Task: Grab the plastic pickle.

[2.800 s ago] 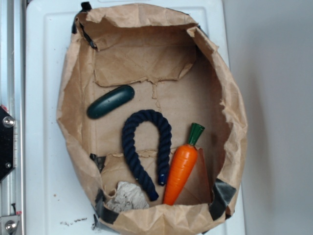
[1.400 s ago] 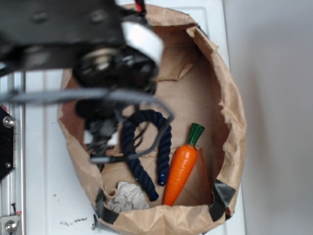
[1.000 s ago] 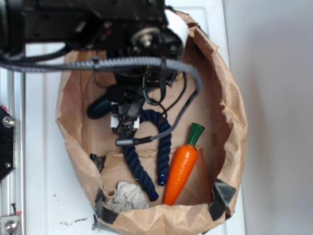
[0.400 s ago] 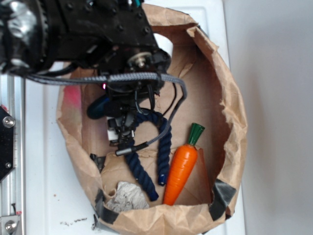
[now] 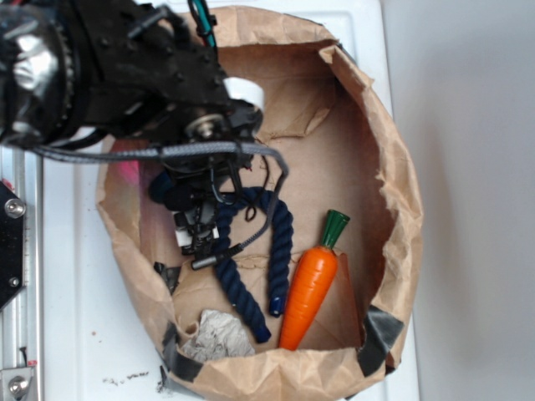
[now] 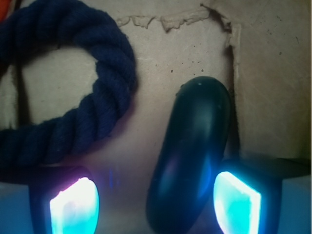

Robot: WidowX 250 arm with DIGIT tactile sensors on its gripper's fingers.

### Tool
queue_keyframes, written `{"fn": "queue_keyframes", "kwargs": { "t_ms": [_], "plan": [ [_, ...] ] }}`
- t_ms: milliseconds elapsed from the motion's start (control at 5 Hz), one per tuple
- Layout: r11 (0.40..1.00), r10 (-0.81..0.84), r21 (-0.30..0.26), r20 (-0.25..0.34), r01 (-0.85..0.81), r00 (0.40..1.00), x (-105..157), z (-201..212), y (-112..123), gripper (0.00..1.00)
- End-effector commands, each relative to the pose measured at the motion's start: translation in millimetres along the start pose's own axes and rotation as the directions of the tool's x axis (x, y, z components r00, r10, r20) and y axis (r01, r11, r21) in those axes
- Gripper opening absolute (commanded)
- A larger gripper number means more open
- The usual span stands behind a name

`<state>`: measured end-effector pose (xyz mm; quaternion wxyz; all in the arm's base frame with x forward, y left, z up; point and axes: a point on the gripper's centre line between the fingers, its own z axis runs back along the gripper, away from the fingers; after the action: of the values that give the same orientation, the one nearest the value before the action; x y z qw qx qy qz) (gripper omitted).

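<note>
Lying in bag (image 5: 393,192): pickle (image 6: 192,156), rope (image 5: 238,267), carrot (image 5: 309,288)

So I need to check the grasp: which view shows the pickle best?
The wrist view: the pickle lies unobstructed between the open pincer's fingers. In the exterior view the arm covers it, leaving only one dark end visible.

Black arm reaching in from the surface's upper-left corner, gripper (image 6: 156,202) pointing down, fingers (image 6: 74,207) spread apart (pads glowing), nothing clamped

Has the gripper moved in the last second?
Yes. Against the blue rope, the gripper has shifted left toward the bag's left wall, over the pickle.
</note>
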<state>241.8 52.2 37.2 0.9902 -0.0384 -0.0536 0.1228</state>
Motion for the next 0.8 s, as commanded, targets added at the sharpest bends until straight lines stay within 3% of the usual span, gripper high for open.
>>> {"fn": "queue_keyframes", "kwargs": {
  "t_ms": [0, 200, 400, 600],
  "plan": [
    [0.998, -0.005, 0.067, 0.036, 0.003, 0.999, 11, -2, 4, 1.0],
    [0.993, -0.019, 0.119, 0.026, 0.016, 0.999, 5, -3, 7, 1.0],
    [0.992, -0.03, 0.124, 0.043, 0.024, 0.999, 4, 3, 6, 0.0],
    [0.994, -0.032, 0.108, 0.052, 0.026, 0.998, 22, 6, 0, 0.0]
  ]
}}
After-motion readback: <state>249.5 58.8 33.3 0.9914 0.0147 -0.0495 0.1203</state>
